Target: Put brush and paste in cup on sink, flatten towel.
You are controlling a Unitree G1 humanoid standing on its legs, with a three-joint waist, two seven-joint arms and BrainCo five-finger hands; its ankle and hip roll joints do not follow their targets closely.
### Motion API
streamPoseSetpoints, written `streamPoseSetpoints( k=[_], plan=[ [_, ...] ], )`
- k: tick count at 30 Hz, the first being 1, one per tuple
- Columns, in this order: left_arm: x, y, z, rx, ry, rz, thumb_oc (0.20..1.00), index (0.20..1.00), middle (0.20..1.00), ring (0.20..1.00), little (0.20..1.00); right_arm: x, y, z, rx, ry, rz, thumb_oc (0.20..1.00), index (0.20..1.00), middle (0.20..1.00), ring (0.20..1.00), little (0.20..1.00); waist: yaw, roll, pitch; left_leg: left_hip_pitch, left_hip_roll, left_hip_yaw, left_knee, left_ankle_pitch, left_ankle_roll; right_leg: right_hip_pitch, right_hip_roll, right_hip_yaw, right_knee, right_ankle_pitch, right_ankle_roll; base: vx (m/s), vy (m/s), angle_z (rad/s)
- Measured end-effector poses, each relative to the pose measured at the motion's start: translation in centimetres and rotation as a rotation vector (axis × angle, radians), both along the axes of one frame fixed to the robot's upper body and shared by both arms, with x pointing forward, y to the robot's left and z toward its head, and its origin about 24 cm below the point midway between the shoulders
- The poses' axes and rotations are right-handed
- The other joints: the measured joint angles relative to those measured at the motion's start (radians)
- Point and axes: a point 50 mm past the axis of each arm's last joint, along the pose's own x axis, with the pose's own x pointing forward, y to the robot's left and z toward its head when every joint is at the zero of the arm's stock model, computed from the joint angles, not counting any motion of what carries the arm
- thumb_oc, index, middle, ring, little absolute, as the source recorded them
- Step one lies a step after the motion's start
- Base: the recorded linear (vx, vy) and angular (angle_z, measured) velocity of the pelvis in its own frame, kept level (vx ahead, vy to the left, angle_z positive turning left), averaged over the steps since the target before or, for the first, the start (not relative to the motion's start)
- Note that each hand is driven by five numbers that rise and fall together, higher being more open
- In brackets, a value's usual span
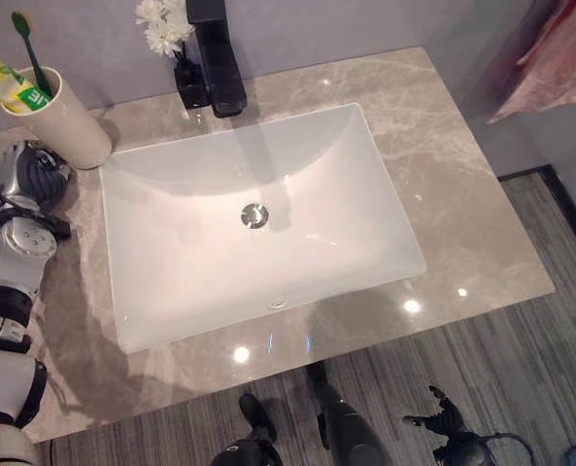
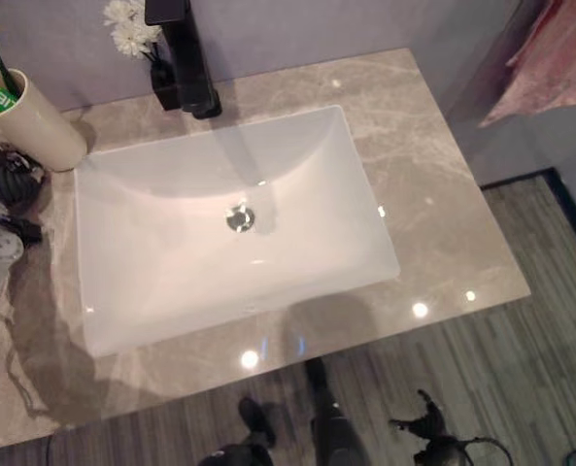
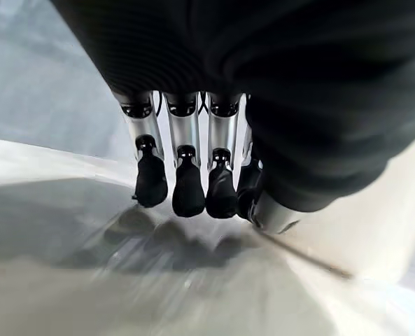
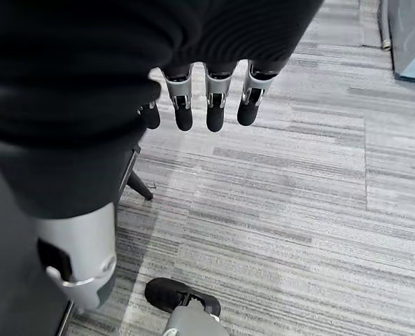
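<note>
Brush (image 1: 27, 50) and paste (image 1: 4, 83) sit in beige cup (image 1: 66, 118), counter's back-left corner. Left hand (image 3: 186, 185) slack beside it, right hand (image 4: 207, 105) slack over floor. I'd say beige cup next.

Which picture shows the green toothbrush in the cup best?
The left eye view: the toothbrush stands whole in the cup, bristles up. The right eye view cuts it off at the edge. The wrist views show a robot hand each.

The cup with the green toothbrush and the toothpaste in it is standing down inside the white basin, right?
Not quite. The cup does hold the green toothbrush and the toothpaste, but it stands on the marble counter beside the back left corner of the white basin, not inside it. The left eye view shows this.
</note>
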Motion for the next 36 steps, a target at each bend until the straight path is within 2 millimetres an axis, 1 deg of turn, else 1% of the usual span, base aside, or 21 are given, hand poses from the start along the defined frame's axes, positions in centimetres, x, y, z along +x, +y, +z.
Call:
streamPoseSetpoints(
  k=[2,5,7,8,9,14,19,22,25,28,31,36],
  plan=[
    [0.1,-0.3,0.2,0.002,-0.017,-0.013,0.200,0.200,0.200,0.200,0.200,-0.2,0.3,-0.1,0.003,0.009,0.015,1.000,1.000,1.000,1.000,1.000,-0.004,-0.011,-0.007,0.000,0.001,0.000,0.000,0.000,0.000,0.000,0.003,-0.001,0.000,0.001,-0.001,-0.03,-0.023,-0.03],
    [0.2,-0.4,0.1,0.004,-0.014,-0.014,0.200,0.200,0.200,0.200,0.200,-0.2,0.9,-0.2,0.016,0.007,0.034,1.000,1.000,1.000,1.000,1.000,-0.004,-0.018,-0.011,0.006,0.001,0.004,-0.005,-0.003,-0.002,0.002,0.002,0.009,0.000,0.002,0.001,0.02,0.018,-0.07],
    [0.3,-0.6,0.0,0.009,-0.006,-0.019,0.200,0.200,0.200,0.200,0.200,0.0,1.3,-0.2,0.029,-0.003,0.049,1.000,1.000,1.000,1.000,1.000,-0.004,-0.022,-0.014,0.011,0.001,0.021,0.000,-0.001,-0.002,0.003,0.004,0.015,0.000,0.009,-0.003,0.06,0.059,-0.13],
    [0.3,-0.6,-0.4,0.013,0.008,-0.018,0.200,0.200,0.200,0.200,0.200,0.1,1.6,-0.2,0.041,-0.010,0.051,1.000,1.000,1.000,1.000,1.000,-0.002,-0.028,-0.019,0.022,-0.001,0.024,-0.006,-0.006,-0.002,0.010,0.005,0.017,0.000,0.008,-0.001,0.11,0.079,-0.15],
    [0.7,-1.3,-1.0,0.006,0.022,-0.037,0.200,0.200,0.200,0.200,0.200,-0.3,1.8,-0.4,0.049,0.005,0.050,1.000,1.000,1.000,1.000,1.000,-0.003,-0.029,-0.035,0.023,-0.001,0.026,-0.006,-0.009,-0.003,0.010,0.002,0.016,0.000,0.001,0.005,0.02,0.002,-0.10],
    [1.0,-1.9,-1.4,-0.005,0.025,-0.058,0.200,0.200,0.200,0.200,0.200,-0.8,2.0,-0.5,0.061,0.009,0.056,1.000,1.000,1.000,1.000,1.000,-0.004,-0.030,-0.048,0.024,-0.003,0.028,-0.001,-0.007,-0.001,0.010,0.000,0.017,0.000,0.010,0.000,0.00,0.000,0.00],
    [1.2,-2.3,-1.7,-0.006,0.032,-0.068,0.200,0.200,0.200,0.200,0.200,-0.8,2.0,-0.4,0.062,0.008,0.057,1.000,1.000,1.000,1.000,1.000,-0.004,-0.032,-0.049,0.029,-0.004,0.037,-0.001,-0.007,0.000,0.010,0.002,0.017,0.000,0.028,0.002,0.00,-0.002,-0.06],
    [1.5,-2.7,-2.1,-0.014,0.040,-0.077,0.200,0.200,0.200,0.200,0.200,-0.9,2.1,-0.5,0.062,0.010,0.057,1.000,1.000,1.000,1.000,1.000,-0.004,-0.042,-0.056,0.037,-0.005,0.053,-0.005,-0.007,0.000,0.011,0.002,0.019,0.000,0.032,0.003,0.00,-0.032,-0.13],
    [1.5,-2.9,-2.2,-0.016,0.040,-0.083,0.200,0.200,0.200,0.200,0.200,-1.1,2.0,-0.6,0.060,0.018,0.054,1.000,1.000,1.000,1.000,1.000,-0.009,-0.050,-0.062,0.038,-0.005,0.054,-0.005,-0.007,-0.001,0.011,0.003,0.019,0.000,0.031,0.004,0.00,-0.004,-0.02],
    [1.7,-3.3,-2.7,0.000,0.064,-0.099,0.200,0.200,0.200,0.200,0.200,-1.3,1.9,-0.6,0.059,0.025,0.051,1.000,1.000,1.000,1.000,1.000,-0.011,-0.051,-0.064,0.038,-0.005,0.055,-0.005,-0.004,-0.003,0.010,0.003,0.018,0.000,0.022,0.008,-0.01,-0.010,0.00],
    [1.9,-3.7,-3.1,-0.003,0.072,-0.105,0.200,0.200,0.200,0.200,0.200,-1.3,1.9,-0.7,0.059,0.027,0.052,1.000,1.000,1.000,1.000,1.000,-0.012,-0.053,-0.065,0.038,-0.003,0.056,-0.004,-0.004,-0.003,0.010,0.005,0.018,0.000,0.025,0.004,-0.01,-0.039,-0.02],
    [1.9,-3.9,-3.4,0.063,0.047,-0.064,0.200,0.200,0.200,0.200,0.200,-1.7,2.2,-1.0,0.061,0.048,0.057,1.000,1.000,1.000,1.000,1.000,-0.012,-0.066,-0.074,0.043,0.000,0.060,-0.001,-0.003,-0.004,0.013,0.010,0.019,0.000,0.034,-0.005,0.00,-0.038,-0.03]
  ],
)
